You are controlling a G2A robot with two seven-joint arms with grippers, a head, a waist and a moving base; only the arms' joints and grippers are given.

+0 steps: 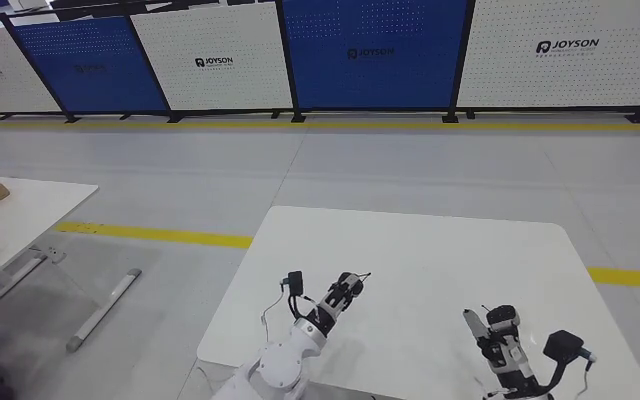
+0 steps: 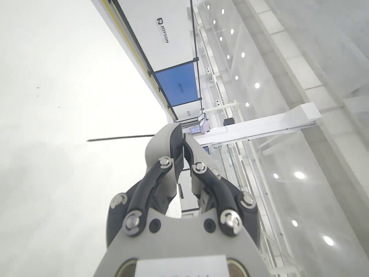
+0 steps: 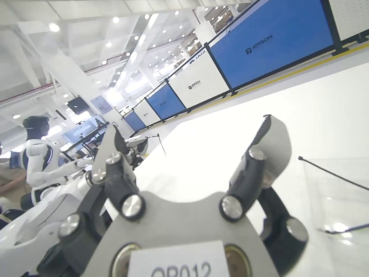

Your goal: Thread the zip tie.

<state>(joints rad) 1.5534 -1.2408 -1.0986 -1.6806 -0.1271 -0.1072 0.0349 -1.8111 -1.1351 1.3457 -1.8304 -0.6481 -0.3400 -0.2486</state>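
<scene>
Panel logos (image 1: 567, 45), right end effector (image 3: 190, 128) label (image 3: 175, 258)

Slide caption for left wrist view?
Left claw shut on a thin black zip tie, its free end sticking out sideways.

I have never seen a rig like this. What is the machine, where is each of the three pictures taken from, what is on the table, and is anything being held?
It is a two-armed robot working at a white table. Each arm ends in a gripper, a clamp with two fingers. The top view looks down from a camera above the arms. The other two pictures come from a camera on each wrist, looking along that arm's fingers. The left gripper is shut on a zip tie, a thin black strap that sticks out sideways from its fingertips above the table. The right gripper is open and holds nothing. Near it lie more black straps, seemingly in or behind something clear; I cannot tell what that is. Blue and white panels fence the floor behind.
</scene>
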